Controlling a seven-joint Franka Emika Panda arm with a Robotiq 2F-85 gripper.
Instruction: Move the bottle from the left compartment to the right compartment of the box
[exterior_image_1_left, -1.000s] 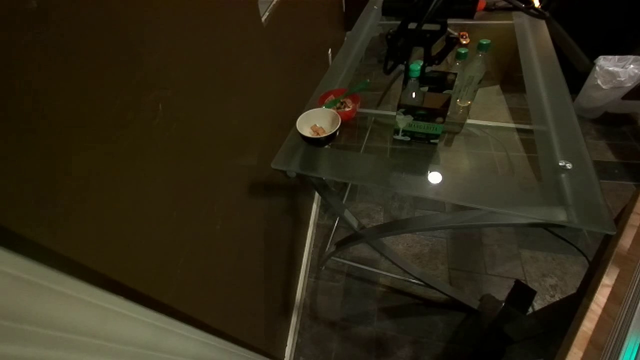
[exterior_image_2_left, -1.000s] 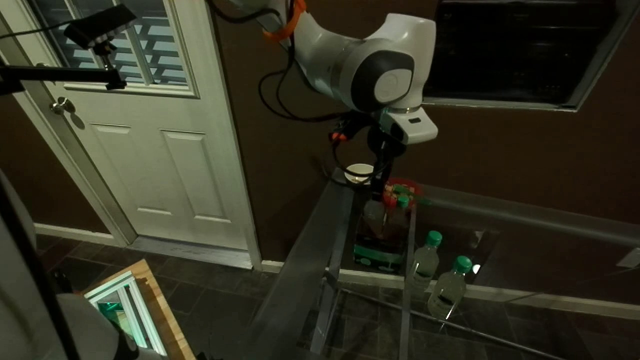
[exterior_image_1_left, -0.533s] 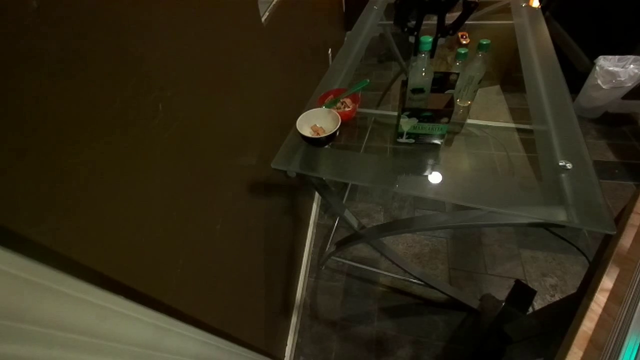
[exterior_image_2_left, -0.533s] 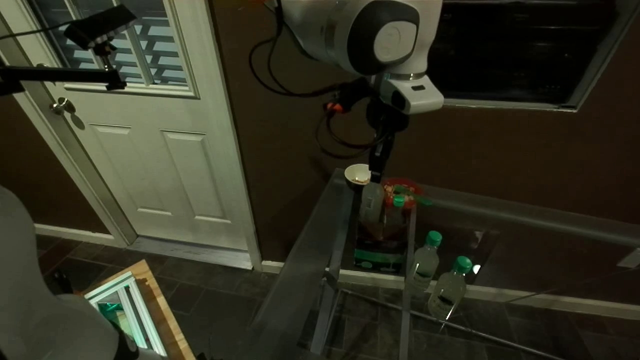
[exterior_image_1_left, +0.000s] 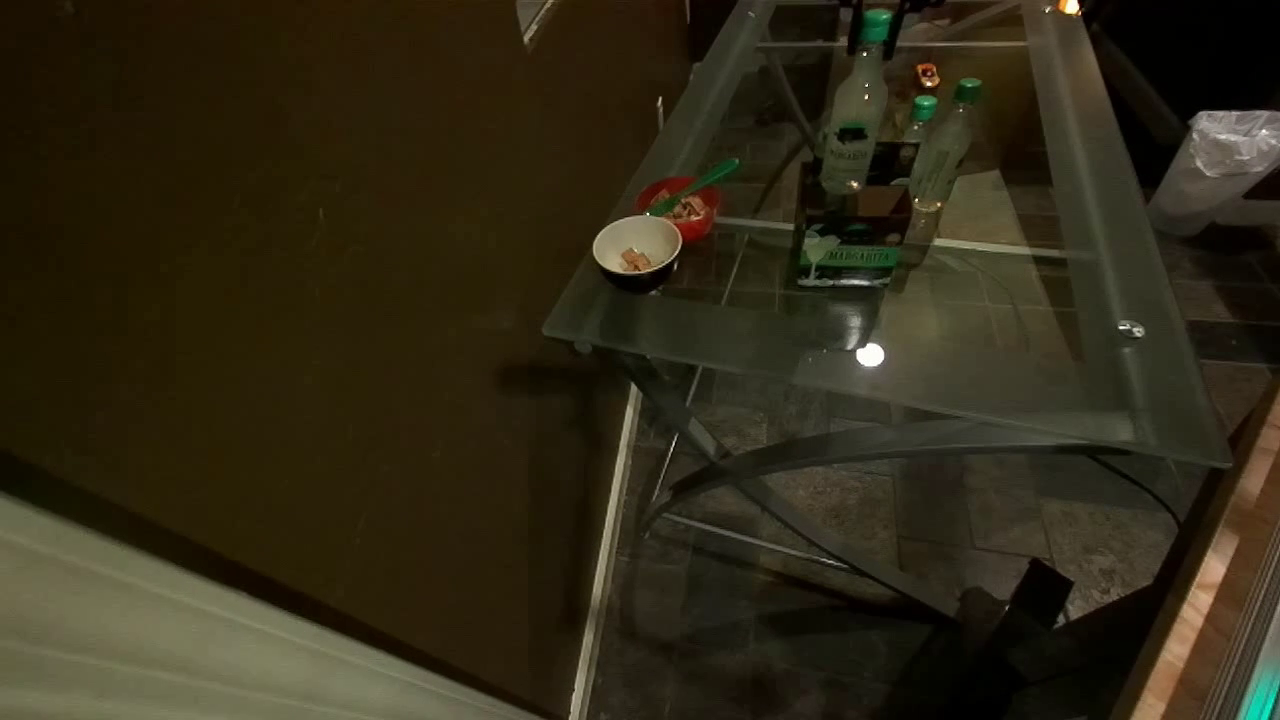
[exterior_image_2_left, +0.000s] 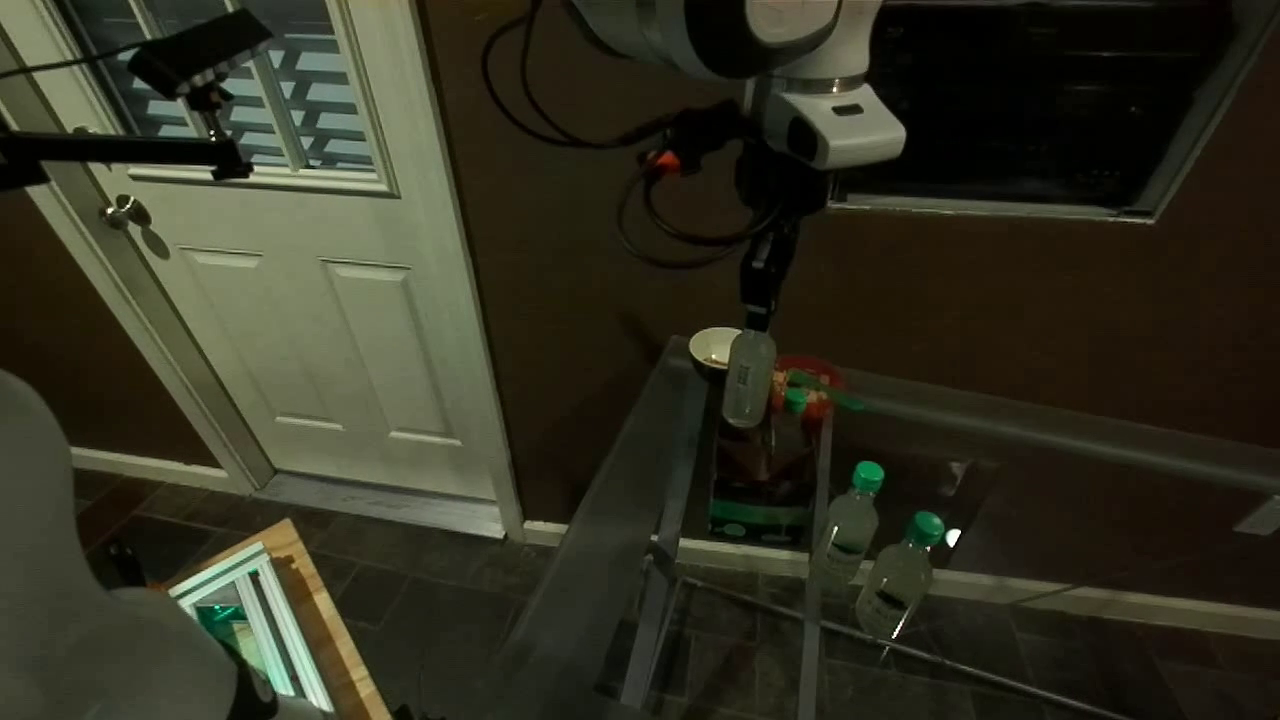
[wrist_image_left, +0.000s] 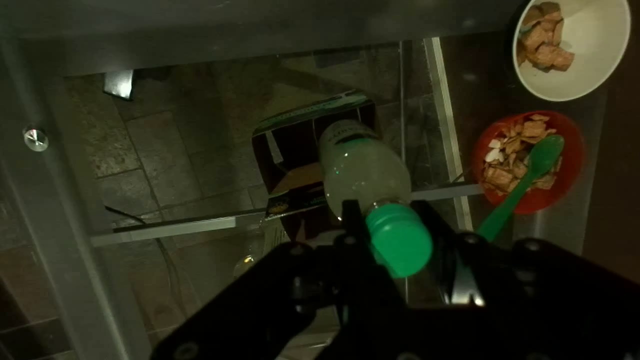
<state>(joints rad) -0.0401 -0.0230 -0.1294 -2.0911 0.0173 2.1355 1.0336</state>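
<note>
Hand (wrist_image_left: 389, 215) clamped on bottle (wrist_image_left: 365, 165) by capped end — bottle hangs over box (exterior_image_1_left: 850, 258), box standing on glass desk (exterior_image_1_left: 720, 325). Wrist view: red bowl (wrist_image_left: 572, 155) three o'clock of box, white bowl (wrist_image_left: 595, 55) two o'clock.

It looks like a home — a brown wall (exterior_image_1_left: 350, 300) runs alongside the glass table (exterior_image_1_left: 960, 385), a panelled white door (exterior_image_2_left: 330, 340) with a round knob (exterior_image_2_left: 124, 212) stands past its end, floor tiles (exterior_image_1_left: 985, 505) lie beneath, and a bag-lined bin (exterior_image_1_left: 1195, 187) sits near it.
</note>
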